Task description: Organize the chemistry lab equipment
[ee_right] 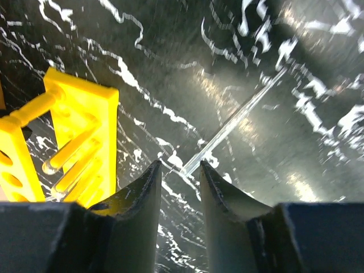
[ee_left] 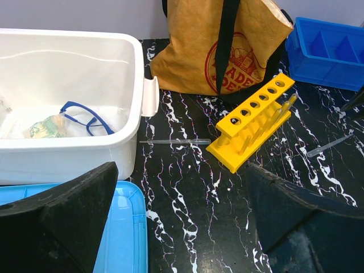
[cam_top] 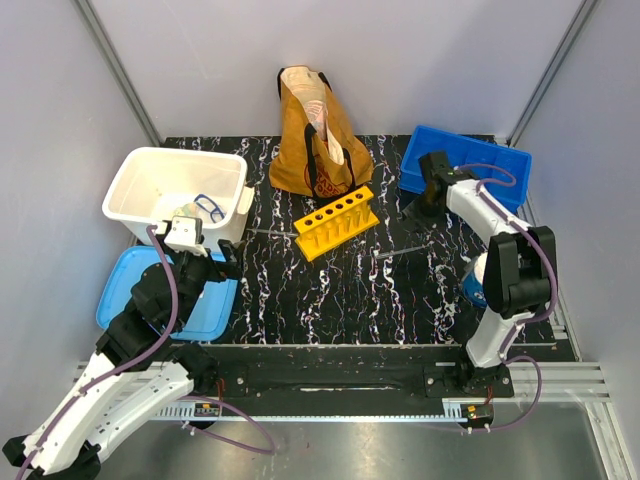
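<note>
Two clear tubes loose on desk, mid-frame by yellow rack; sorting mostly undone. Left tool gaping, empty; right tool narrowly parted above one tube's tip.

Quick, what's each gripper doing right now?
Left gripper: open, empty.
Right gripper: slightly open, a clear tube on the table below its fingertips, not clamped.

On the black marbled tabletop we see a mustard-brown tote bag standing at twelve o'clock, a white bin at ten, a light-blue lid at eight just beside it, and a blue compartment tray at two.
</note>
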Robot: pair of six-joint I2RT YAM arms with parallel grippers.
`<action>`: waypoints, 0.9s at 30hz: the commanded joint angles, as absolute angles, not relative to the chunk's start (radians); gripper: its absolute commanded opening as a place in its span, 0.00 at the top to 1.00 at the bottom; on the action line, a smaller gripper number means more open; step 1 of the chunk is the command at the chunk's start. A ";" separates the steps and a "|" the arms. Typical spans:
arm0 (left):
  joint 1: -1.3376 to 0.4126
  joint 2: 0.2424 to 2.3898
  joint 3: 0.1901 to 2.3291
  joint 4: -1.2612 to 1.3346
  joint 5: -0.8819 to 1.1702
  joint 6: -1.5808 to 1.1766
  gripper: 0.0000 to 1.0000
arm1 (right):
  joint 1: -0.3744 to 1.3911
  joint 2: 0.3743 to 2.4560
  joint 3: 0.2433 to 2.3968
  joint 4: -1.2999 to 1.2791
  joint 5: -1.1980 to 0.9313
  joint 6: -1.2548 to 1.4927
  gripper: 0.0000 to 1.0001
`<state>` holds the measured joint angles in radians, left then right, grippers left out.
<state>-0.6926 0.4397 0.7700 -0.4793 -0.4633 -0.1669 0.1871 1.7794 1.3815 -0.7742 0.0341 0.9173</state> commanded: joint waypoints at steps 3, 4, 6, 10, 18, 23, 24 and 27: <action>-0.693 0.436 0.807 -0.459 -0.448 -0.176 0.02 | 0.247 1.769 1.402 -0.891 0.055 1.201 0.62; -0.693 0.437 0.807 -0.459 -0.451 -0.179 0.02 | 0.252 1.772 1.399 -0.899 0.054 1.221 0.62; -0.693 0.440 0.807 -0.459 -0.449 -0.179 0.02 | 0.259 1.776 1.387 -0.900 0.048 1.261 0.62; -0.693 0.442 0.805 -0.459 -0.449 -0.179 0.02 | 0.265 1.786 1.355 -0.884 0.048 1.315 0.61; -0.693 0.440 0.805 -0.459 -0.449 -0.178 0.02 | 0.265 1.850 1.324 -0.854 0.054 1.362 0.61; -0.693 0.437 0.805 -0.459 -0.456 -0.178 0.02 | 0.265 1.907 1.342 -0.859 0.052 1.371 0.62; -0.693 0.439 0.807 -0.459 -0.457 -0.178 0.02 | 0.265 1.914 1.347 -0.859 0.057 1.371 0.63; -0.693 0.440 0.805 -0.459 -0.451 -0.178 0.02 | 0.265 1.939 1.361 -0.871 0.069 1.373 0.63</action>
<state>-0.6926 0.4397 0.7700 -0.4835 -0.4568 -0.1699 0.2565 1.9144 1.3293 -0.8581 0.0402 1.3418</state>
